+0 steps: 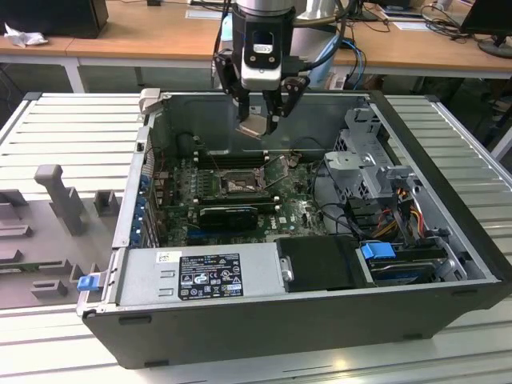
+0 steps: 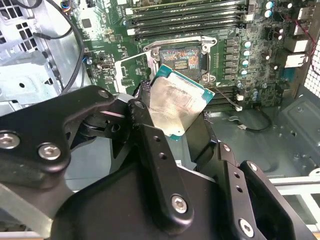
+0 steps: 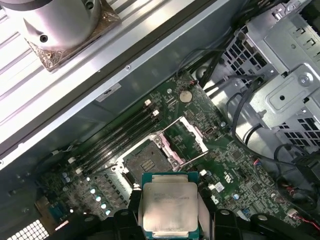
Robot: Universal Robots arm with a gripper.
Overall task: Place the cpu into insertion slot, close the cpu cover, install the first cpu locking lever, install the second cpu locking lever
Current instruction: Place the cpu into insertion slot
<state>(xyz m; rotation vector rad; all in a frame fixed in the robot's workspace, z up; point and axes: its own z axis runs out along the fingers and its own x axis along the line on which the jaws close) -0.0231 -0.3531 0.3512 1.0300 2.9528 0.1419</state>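
Pretty sure this is a robotics lab or test workshop: an opened PC tower (image 1: 264, 320) lies on a ribbed metal table (image 1: 72, 120), a robot arm (image 1: 262, 8) hangs above it, grey fixtures (image 1: 60, 196) sit toward the table's edge, and wooden office desks (image 1: 152, 36) stand behind.

cpu (image 2: 180, 102) corner hidden, apparently behind end effector (image 2: 176, 134).

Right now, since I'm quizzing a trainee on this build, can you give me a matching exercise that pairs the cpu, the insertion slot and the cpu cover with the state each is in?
Things:
1. cpu
2. insertion slot
3. cpu cover

States:
A. swung open on its hinge
B. held in the jaws, clear of the slot
C. empty, its dark centre bare

Pairs: 1-B, 2-C, 3-A
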